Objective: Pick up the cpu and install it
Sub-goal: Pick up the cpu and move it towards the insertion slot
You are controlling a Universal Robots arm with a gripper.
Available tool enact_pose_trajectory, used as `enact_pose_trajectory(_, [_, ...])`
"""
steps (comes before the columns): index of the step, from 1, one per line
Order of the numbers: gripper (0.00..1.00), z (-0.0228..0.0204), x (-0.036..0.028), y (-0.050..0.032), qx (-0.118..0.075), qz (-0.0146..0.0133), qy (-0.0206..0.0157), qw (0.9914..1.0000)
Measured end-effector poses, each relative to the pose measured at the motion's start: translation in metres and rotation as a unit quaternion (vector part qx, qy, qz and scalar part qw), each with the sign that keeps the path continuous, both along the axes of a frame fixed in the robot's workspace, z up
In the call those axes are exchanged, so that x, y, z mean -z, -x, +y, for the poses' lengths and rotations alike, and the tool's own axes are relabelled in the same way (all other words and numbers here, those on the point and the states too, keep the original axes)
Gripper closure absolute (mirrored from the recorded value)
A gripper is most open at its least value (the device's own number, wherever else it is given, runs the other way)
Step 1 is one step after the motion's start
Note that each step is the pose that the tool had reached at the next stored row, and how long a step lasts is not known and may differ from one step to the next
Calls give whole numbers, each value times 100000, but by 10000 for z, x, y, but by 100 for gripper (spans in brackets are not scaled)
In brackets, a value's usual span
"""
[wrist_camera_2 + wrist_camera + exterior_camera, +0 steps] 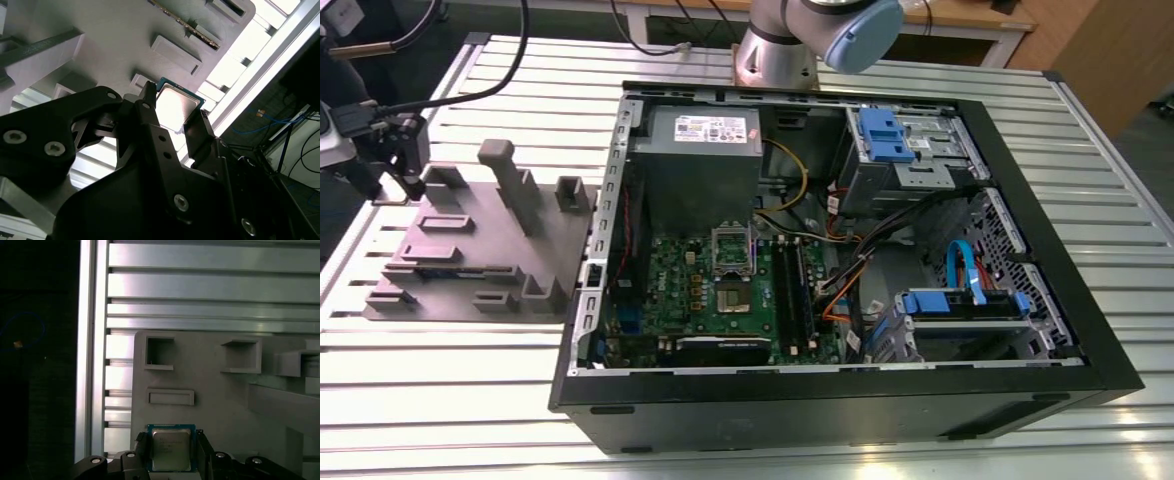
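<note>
The cpu (pixel 171 449) is a small square chip with a silvery top and a blue-green rim. It sits between the two black fingers of my gripper (pixel 171 456), which press against its two opposite edges, over the grey block (pixel 225 405). The second wrist view shows the same grip: the cpu (pixel 175 104) in the gripper (pixel 174 111) just off the block (pixel 100 30). In the exterior view my gripper (pixel 400 185) hangs at the far left corner of the grey block (pixel 480 250), left of the open computer case (pixel 854 400). The green board (pixel 707 300) lies inside with its metal socket frame (pixel 731 262).
The block carries several raised posts and holders, the tallest post (pixel 500 170) near my gripper. The case holds a power supply (pixel 700 135), blue drive brackets (pixel 887 130) and loose cables (pixel 854 280). All stands on a slatted aluminium table (pixel 454 400).
</note>
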State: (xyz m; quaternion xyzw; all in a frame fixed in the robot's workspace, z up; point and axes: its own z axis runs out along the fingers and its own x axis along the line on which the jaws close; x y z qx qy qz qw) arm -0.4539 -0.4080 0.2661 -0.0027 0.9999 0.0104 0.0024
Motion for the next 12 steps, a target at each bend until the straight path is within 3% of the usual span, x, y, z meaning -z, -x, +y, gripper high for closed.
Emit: enact_pose_trajectory(12, [53, 3, -35, 0, 3, -5, -1, 100000])
